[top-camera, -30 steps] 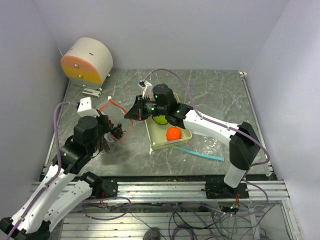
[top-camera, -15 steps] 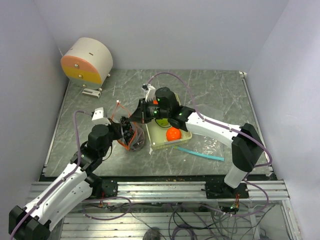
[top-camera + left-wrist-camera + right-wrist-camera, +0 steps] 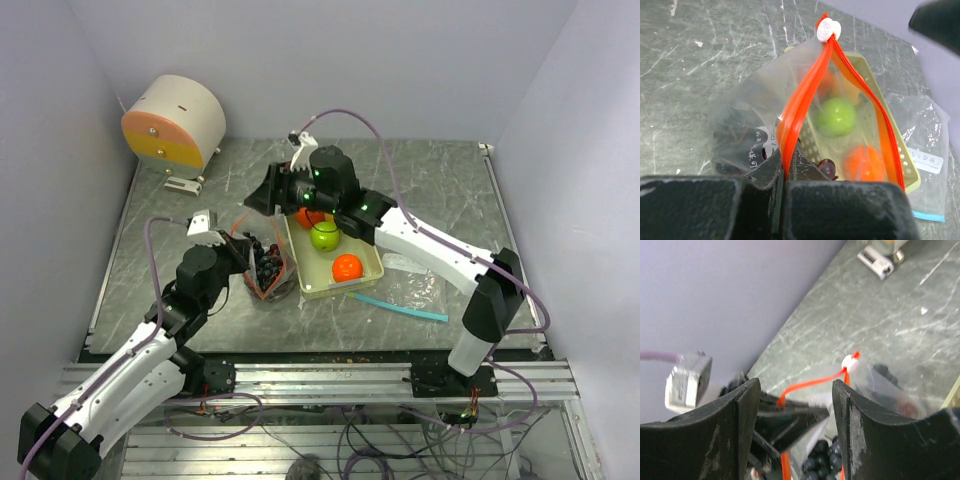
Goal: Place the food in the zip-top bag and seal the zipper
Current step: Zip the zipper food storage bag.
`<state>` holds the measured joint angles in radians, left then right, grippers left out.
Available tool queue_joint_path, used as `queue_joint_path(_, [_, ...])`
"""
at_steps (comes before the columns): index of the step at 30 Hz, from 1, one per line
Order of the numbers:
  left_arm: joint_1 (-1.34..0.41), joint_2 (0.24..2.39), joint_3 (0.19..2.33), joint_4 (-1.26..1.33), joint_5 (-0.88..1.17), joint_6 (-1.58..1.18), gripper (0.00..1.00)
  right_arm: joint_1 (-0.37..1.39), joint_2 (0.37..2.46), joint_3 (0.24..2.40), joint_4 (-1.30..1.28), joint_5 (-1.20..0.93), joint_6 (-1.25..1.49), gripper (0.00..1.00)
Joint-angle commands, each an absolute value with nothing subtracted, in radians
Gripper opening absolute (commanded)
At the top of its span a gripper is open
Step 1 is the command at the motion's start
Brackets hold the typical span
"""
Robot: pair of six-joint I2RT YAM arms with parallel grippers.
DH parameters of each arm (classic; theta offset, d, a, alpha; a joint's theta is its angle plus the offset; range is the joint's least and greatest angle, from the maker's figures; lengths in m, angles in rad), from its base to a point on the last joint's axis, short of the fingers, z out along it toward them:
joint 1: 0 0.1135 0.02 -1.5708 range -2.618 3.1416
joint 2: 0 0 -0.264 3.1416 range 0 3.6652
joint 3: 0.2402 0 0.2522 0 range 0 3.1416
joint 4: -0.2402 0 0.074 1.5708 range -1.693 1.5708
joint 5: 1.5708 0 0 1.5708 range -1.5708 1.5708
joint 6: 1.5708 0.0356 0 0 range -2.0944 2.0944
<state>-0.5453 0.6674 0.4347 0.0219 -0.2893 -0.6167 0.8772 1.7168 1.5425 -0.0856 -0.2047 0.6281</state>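
Left fingers [image 3: 795, 182] are clamped tight on the zipper [image 3: 800, 95], partway along one side of its red-orange strip; the hold looks meant to lift the mouth of the zip-top bag [image 3: 268, 275] and let it gape for loading. Right fingers [image 3: 735, 440] are spread wide with nothing between them, hovering above the bag's mouth near the white slider [image 3: 848, 362]; probably stationed there for drops.

The bag sits on the worktop [image 3: 430, 190] just beside the basket [image 3: 340, 289], on the left arm's side; touching or not, cannot tell. It is clear and crinkly, sagging low; the red-orange strip splits into a long open loop; no teal side is visible on it here. Dark grapes [image 3: 265, 265] lie heaped in its bottom.

A green fruit [image 3: 323, 236], an orange fruit [image 3: 346, 267] and a red-orange fruit [image 3: 305, 217] sit in the basket; judged partly loaded, zipper not yet sealed.
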Motion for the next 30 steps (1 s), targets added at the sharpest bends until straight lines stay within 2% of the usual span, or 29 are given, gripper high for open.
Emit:
queue_joint_path(1, [-0.549,0.688,0.439,0.115,-0.246,-0.625,0.07,0.878,1.800,1.646,-0.200,-0.085,0.616,0.59])
queue_joint_path(8, [-0.549,0.712,0.439,0.139,-0.229,-0.629,0.07,0.936,1.908,1.800,-0.370,0.165,0.584,0.59])
queue_joint_path(15, [-0.549,0.719,0.436,0.146,-0.224,-0.630,0.07,0.951,1.942,1.819,-0.402,0.177,0.597,0.59])
queue_joint_path(19, [-0.549,0.721,0.436,0.147,-0.225,-0.627,0.07,0.968,1.939,1.820,-0.417,0.227,0.590,0.52])
queue_joint_path(21, [-0.549,0.729,0.439,0.151,-0.221,-0.626,0.07,0.972,1.936,1.808,-0.418,0.243,0.590,0.46])
queue_joint_path(25, [-0.548,0.744,0.449,0.158,-0.197,-0.624,0.07,0.973,1.916,1.763,-0.385,0.246,0.585,0.04])
queue_joint_path(27, [-0.549,0.745,0.475,0.125,-0.180,-0.610,0.09,0.973,1.898,1.740,-0.357,0.238,0.569,0.00])
queue_joint_path(29, [-0.549,0.735,0.541,0.056,-0.174,-0.583,0.24,0.973,1.856,1.698,-0.305,0.222,0.536,0.00])
queue_joint_path(30, [-0.549,0.727,0.577,0.004,-0.182,-0.569,0.40,0.972,1.832,1.672,-0.272,0.209,0.517,0.00])
